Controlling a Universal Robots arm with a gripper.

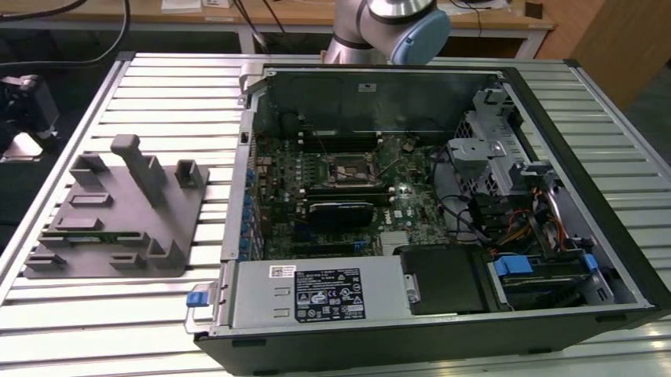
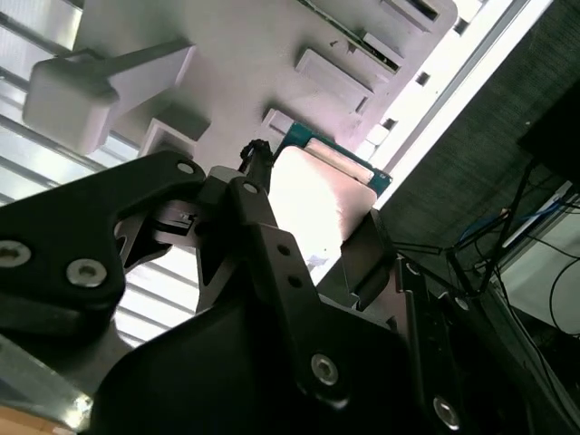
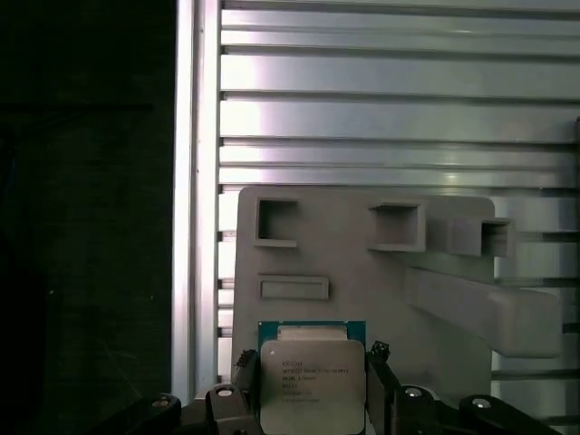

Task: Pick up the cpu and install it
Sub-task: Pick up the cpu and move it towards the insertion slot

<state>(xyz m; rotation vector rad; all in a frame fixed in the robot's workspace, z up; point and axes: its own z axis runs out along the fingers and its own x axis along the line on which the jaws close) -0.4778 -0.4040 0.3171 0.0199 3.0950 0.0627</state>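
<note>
Now, the gripper (image 3: 313, 376) has the cpu (image 3: 313, 390): its fingers (image 3: 243, 373) are clamped on two opposite edges, one each side. The silvery top plate faces the first wrist view, with the green rim peeking out along one edge. The second wrist view agrees, showing the chip pinched between the dark fingers with its pale plate catching the light.

It hangs in the air, well above the grey fixture tray (image 3: 362, 272) that lies on the slatted counter (image 3: 381, 91). Over in the exterior view, that tray sits on the exterior view's left of the open computer case (image 1: 378, 94). The motherboard socket (image 1: 344, 169) waits near the middle of the case.

As for handling, I'd call this a light, stiff, flat little plate, with no flex to speak of. The metal top looks smooth and probably slippery, and the underside contacts are likely delicate. So the thin side edges are the sensible place to hold it, and that is just where the fingers sit. There's not much edge to bite on, though, so a firm, level, gentle hold looks wise. Any tilt could let it slide.
</note>
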